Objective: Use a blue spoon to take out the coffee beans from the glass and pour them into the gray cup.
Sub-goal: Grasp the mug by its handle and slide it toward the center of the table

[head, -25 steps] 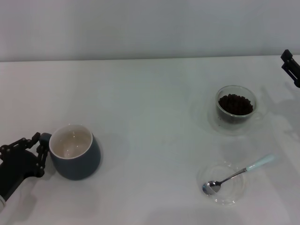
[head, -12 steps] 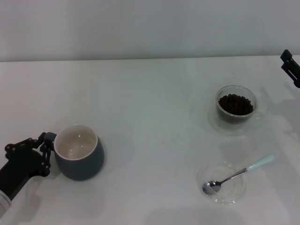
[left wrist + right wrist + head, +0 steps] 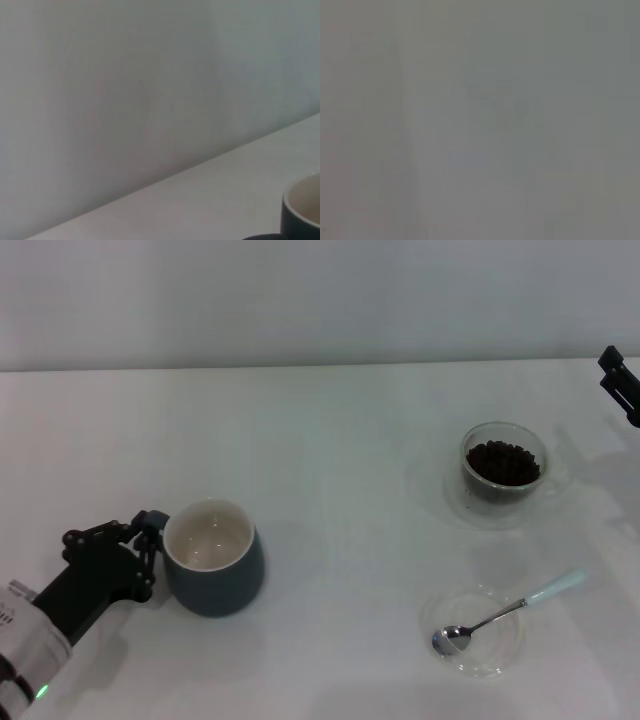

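Gray cup point(image 3: 214, 570) apparently grasped at its handle by left tool point(image 3: 148, 545), right tool point(image 3: 622, 386) unclear.

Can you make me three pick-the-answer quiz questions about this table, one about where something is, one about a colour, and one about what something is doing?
1. Where does the blue spoon lie?
A. in the gray cup
B. on the clear saucer
C. in the glass

2. What colour is the inside of the gray cup?
A. cream-white
B. red
C. black

3. What is in the glass?
A. nothing
B. water
C. the coffee beans

Answers: 1 B, the spoon's bowl rests on the saucer near the table's front right. 2 A, the head view looks into its pale inside. 3 C, a dark heap fills it.

The left gripper is at the cup's handle side; the right gripper is at the far right edge.
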Robot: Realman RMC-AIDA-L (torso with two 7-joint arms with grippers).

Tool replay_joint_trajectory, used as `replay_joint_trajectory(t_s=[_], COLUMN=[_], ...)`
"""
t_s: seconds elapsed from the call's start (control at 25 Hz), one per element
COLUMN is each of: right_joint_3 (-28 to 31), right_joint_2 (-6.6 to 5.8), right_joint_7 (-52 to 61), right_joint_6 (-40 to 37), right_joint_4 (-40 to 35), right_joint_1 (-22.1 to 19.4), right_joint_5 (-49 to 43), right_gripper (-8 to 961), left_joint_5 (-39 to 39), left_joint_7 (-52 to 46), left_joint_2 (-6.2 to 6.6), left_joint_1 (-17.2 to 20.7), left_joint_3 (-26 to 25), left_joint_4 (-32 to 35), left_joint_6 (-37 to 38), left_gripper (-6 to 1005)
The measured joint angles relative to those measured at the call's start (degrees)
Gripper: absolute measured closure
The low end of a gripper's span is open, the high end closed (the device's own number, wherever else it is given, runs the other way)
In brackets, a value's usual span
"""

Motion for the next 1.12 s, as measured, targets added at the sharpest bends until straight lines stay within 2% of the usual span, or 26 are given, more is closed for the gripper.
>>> replay_joint_trajectory(t_s=[0.28, 0.52, 1.12], right_joint_3=[0.0, 0.0, 0.0], right_joint_2=[0.06, 0.1, 0.03], right_joint_7=[-0.01, 0.04, 0.09], right_joint_6=[0.01, 0.01, 0.01], right_joint_4=[0.0, 0.0, 0.0], right_joint_1=[0.04, 0.18, 0.04], right_joint_5=[0.0, 0.08, 0.13], right_gripper=[99, 99, 100], left_joint_5=[0.87, 5.11, 5.26], left_joint_7=[0.35, 0.35, 0.36], left_joint_2=[-0.05, -0.14, -0.14], left_joint_1=[-1.26, -2.09, -0.72], left_joint_3=[0.02, 0.02, -0.02], left_joint_4=[1.54, 3.06, 3.68], left_joint_6=[-1.06, -2.2, -2.43], left_gripper=[919, 917, 910])
